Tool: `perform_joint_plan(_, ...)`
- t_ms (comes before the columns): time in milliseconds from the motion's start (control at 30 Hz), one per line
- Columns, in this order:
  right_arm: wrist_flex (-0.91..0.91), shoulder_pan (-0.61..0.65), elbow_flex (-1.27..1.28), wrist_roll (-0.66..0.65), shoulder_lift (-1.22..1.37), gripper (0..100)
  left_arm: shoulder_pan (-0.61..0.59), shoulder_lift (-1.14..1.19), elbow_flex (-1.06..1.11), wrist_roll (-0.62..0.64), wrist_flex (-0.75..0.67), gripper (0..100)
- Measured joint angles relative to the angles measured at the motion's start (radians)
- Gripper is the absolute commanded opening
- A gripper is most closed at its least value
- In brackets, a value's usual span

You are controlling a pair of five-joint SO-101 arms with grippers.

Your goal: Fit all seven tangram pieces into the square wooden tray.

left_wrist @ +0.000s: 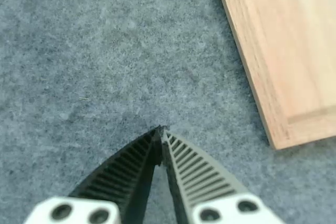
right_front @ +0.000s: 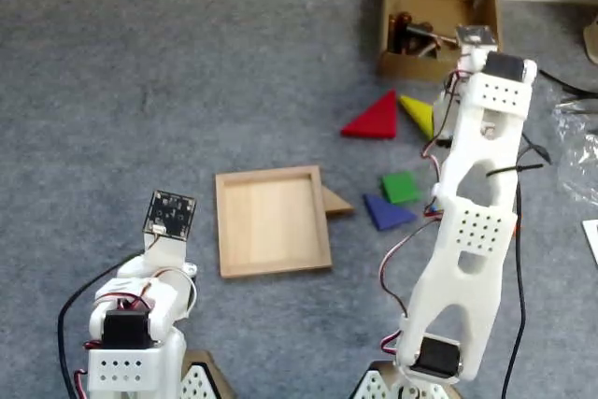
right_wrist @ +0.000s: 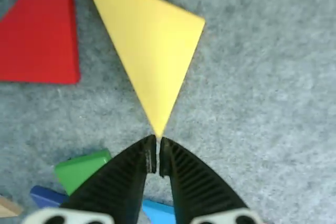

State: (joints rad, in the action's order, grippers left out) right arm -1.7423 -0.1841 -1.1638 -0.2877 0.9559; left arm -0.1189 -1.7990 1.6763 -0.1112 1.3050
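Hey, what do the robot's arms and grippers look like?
The left arm and right arm are white shells with hole patterns, black motors and red, black and white cables. The left gripper and right gripper have black ribbed fingers tapering to points.

High camera: fixed above, looking down the grey bench [right_front: 112, 91] from the arm-base side toward the far wall; wide framing. Left wrist camera: close over the bench, looking past its own jaws; shares a corner of the wooden tray [left_wrist: 283, 45] with the high view. Right wrist camera: equally close, looking past its jaws; shares the yellow triangle [right_wrist: 149, 40] and red triangle [right_wrist: 44, 35] with the high view.
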Motion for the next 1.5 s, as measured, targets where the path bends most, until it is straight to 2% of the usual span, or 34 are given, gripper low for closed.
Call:
perform_joint_plan(267,0.0,0.035,0.0,0.0,-0.028,1.2,0.0,0.0,0.0,0.0,0.0,1)
perform_joint_plan(500,0.0,0.104,0.0,0.0,-0.028,17.6,0.0,0.0,0.0,0.0,0.0,1)
perform_joint_plan(667,0.0,0.167,0.0,-0.048,-0.028,17.7,0.0,0.0,0.0,0.0,0.0,1)
perform_joint_plan(767,0.002,0.195,0.0,-0.034,-0.028,17.7,0.0,0.0,0.0,0.0,0.0,1)
perform_joint_plan(1000,0.213,0.186,0.0,0.0,-0.026,18.3,0.0,0.0,0.0,0.0,0.0,1)
perform_joint_plan(1100,0.25,0.169,0.0,-0.003,0.012,24.2,0.0,0.0,0.0,0.0,0.0,1)
perform_joint_plan(1200,0.252,0.153,0.0,-0.095,0.057,28.9,0.0,0.0,0.0,0.0,0.0,1)
perform_joint_plan(1500,0.221,0.149,0.0,-0.341,0.072,29.6,0.0,0.0,0.0,0.0,0.0,1)
